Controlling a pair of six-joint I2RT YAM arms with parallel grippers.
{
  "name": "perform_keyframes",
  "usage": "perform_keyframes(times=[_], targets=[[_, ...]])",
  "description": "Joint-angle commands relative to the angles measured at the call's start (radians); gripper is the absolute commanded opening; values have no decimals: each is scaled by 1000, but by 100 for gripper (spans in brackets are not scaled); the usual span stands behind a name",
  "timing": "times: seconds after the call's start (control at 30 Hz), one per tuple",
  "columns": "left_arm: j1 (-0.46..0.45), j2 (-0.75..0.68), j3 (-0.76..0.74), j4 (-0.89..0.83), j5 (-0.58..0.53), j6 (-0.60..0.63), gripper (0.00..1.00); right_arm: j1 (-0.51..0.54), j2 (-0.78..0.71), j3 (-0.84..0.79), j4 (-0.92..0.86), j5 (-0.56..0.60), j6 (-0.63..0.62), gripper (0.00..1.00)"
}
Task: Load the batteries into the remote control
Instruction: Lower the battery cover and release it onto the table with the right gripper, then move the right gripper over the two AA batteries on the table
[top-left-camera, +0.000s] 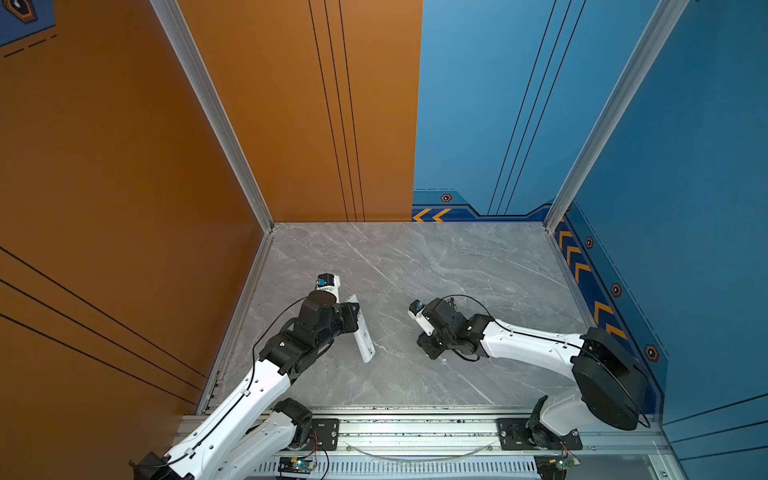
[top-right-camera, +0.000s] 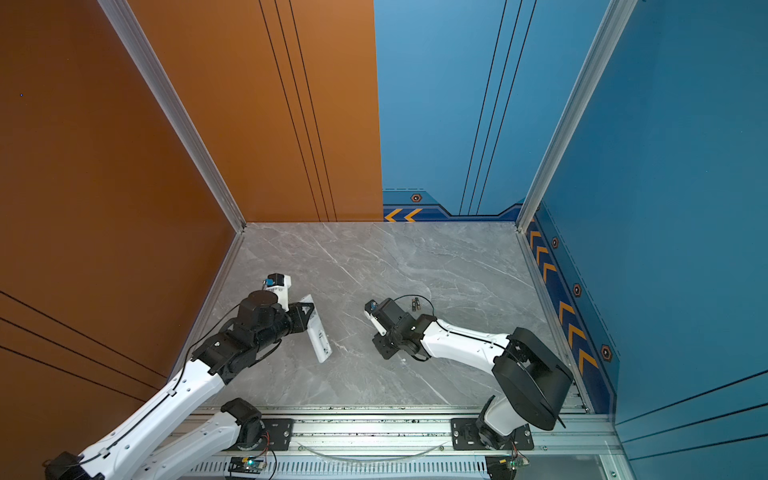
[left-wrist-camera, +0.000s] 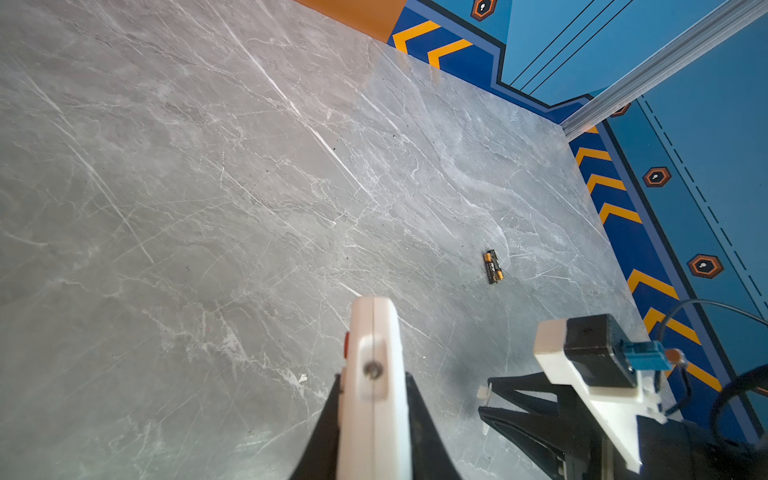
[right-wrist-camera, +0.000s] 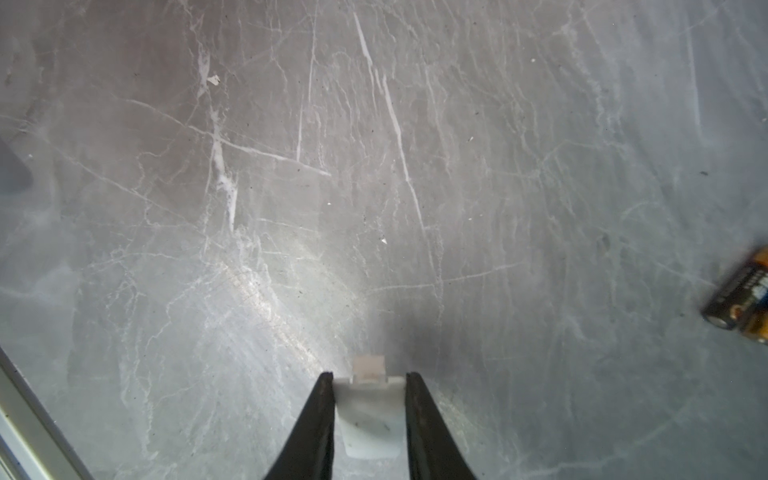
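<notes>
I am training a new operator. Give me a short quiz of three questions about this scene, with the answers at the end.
1. True or false: the batteries already sit inside the remote control.
2. What does the right hand grip? A) one battery B) a small white plastic piece C) nothing
3. Which hand holds the remote control?
Key: 1 false, they lie together on the table. 2 B. 3 the left hand.
</notes>
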Motion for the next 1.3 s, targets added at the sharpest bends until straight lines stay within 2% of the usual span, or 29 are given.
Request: perform_keyframes(times=[0.0,0.43,0.77,1.07,1.27], targets=[[10,-16,-9,-9,20,15,0,-6,28,27,-43,32,-15,27],[9,-24,-8,-10,21,18,0,-7,81,51,-57,42,-11,31],[11,-28,-10,-7,33,22,0,-14,33,56,-59,50,5,39],[4,-28,-33,65,106,14,0,-116,-21,37,-61,21,30,46],[-5,-17,-54,120,145,4,0,-257,-42,53,-73,-1,15,49]])
